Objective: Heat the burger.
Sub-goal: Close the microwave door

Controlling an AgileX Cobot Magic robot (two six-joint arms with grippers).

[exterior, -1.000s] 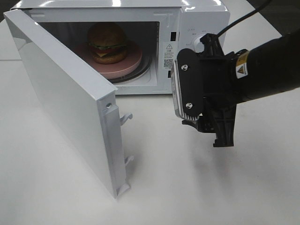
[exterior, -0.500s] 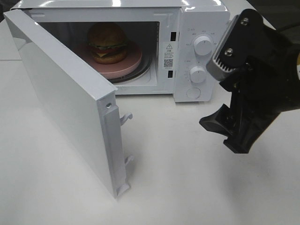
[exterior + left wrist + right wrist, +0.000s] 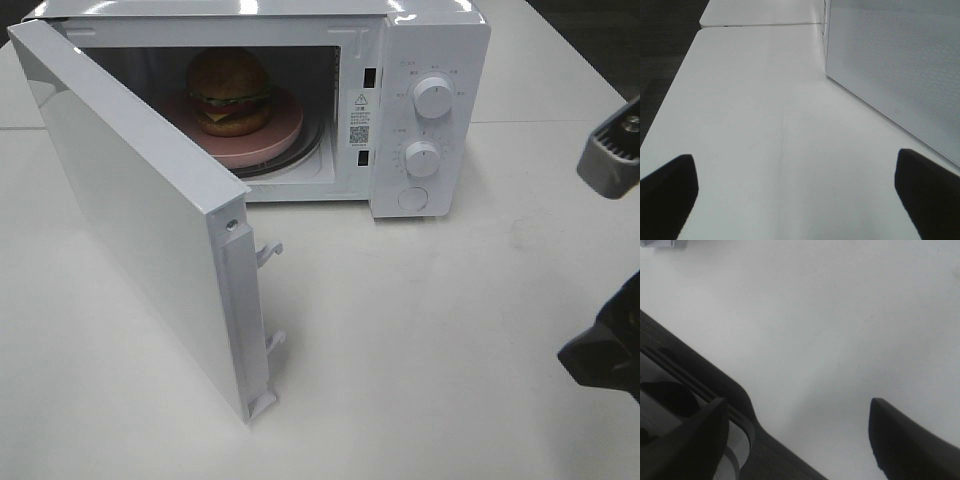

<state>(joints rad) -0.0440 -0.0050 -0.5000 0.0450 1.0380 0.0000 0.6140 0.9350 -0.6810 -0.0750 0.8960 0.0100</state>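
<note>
From high up, we see the golden-bunned round burger (image 3: 228, 90) on its round pink plate (image 3: 282, 135) inside the open white microwave oven (image 3: 440, 45). Our left wrist view shows the left gripper (image 3: 797, 195) spread and empty over the white surface (image 3: 765, 125); our right wrist view shows the right gripper (image 3: 800, 440) likewise.

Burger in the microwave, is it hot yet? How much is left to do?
Done: the burger sits on its pink plate inside the microwave. In hand: nothing; the right gripper hangs off to the side, jaws open and empty. Left: the door stands wide open, so it needs shutting, then probably a dial turned to start heating.
</note>
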